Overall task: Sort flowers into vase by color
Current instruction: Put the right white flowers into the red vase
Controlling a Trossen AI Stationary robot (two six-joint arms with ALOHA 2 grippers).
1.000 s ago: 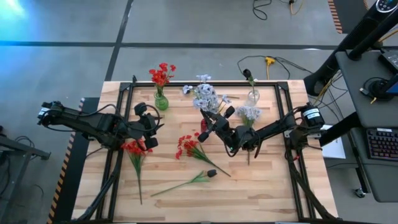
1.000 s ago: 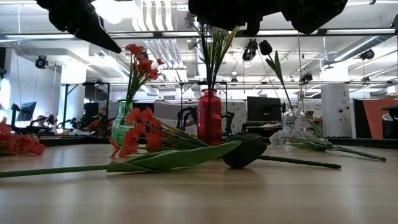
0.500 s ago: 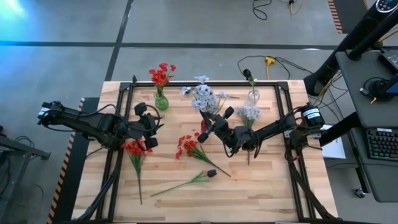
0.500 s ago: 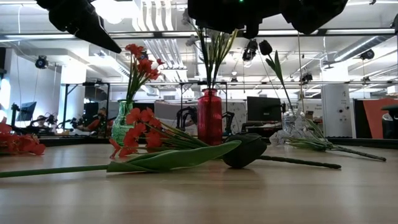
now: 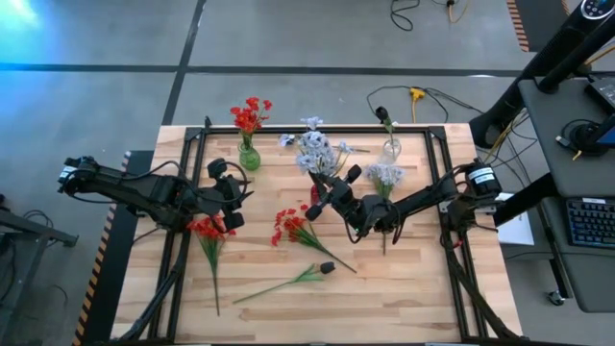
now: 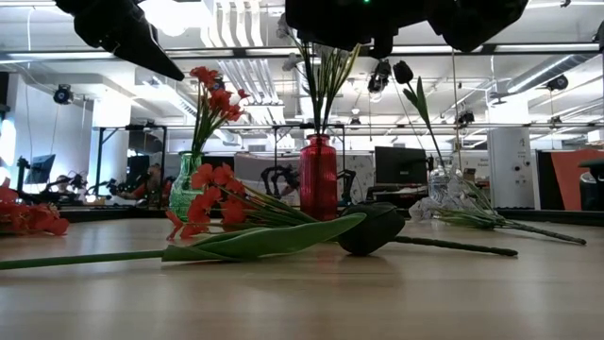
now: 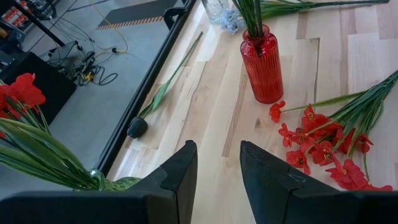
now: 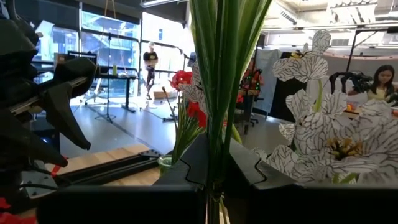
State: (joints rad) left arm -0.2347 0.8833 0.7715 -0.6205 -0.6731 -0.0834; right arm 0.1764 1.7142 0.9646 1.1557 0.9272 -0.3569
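A pale blue-white flower bunch [image 5: 315, 151] stands with its stalks in the red vase [image 6: 318, 178]. My right gripper [image 5: 333, 190] is shut on those stalks [image 8: 214, 112] above the vase. My left gripper [image 7: 217, 171] is open and hangs over the table's left part [image 5: 233, 195], touching nothing, well above a red bunch [image 5: 209, 233] that lies flat. Another red bunch [image 5: 291, 225], a dark-bud stem [image 5: 288, 282] and a pale bunch [image 5: 384, 177] also lie on the wood. Red flowers stand in a green vase [image 5: 249, 156]. My right gripper pinches the bunch's green stalks [image 8: 213, 158] between its two fingers, some way above the vase's neck and below the blooms. The fingers come about level from the table's right and lie across the stalks. The stalks stand upright, with their lower ends in the red vase [image 7: 261, 62].
A clear vase [image 5: 390, 146] with one dark bud stands near the far edge, right of the pale bunch. A black frame [image 5: 192, 144] runs around the tabletop. Bare wood [image 5: 404, 288] lies along the near edge on the right. People show in the room beyond.
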